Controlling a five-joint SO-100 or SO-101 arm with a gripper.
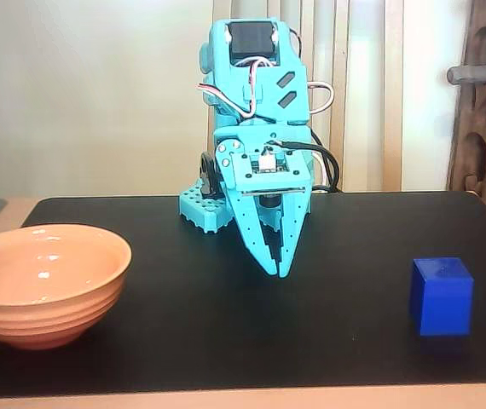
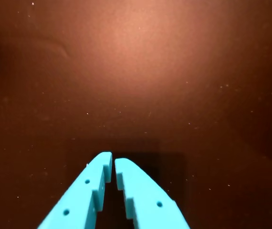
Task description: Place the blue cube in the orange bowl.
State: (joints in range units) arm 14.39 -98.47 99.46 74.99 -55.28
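Fixed view first, reading from its left: we see the orange bowl [image 1: 45,281] sitting empty at the left edge of the dark tabletop [image 1: 226,332], its rim open upward. In the middle, well apart from the bowl, the turquoise arm [image 1: 256,111] folds down so the end effector [image 1: 275,271] points at the tabletop with its two fingers closed together, nothing between them. Far to the right, near the front edge, the blue cube [image 1: 441,296] rests flat on the tabletop, untouched. The wrist view confirms the end effector [image 2: 113,164] clenched on nothing, with only bare surface ahead of it. We judge the cube rigid and light, with smooth matte faces that should give fair grip; we would take it across two opposite vertical faces, centred, jaws opened wider than it first.
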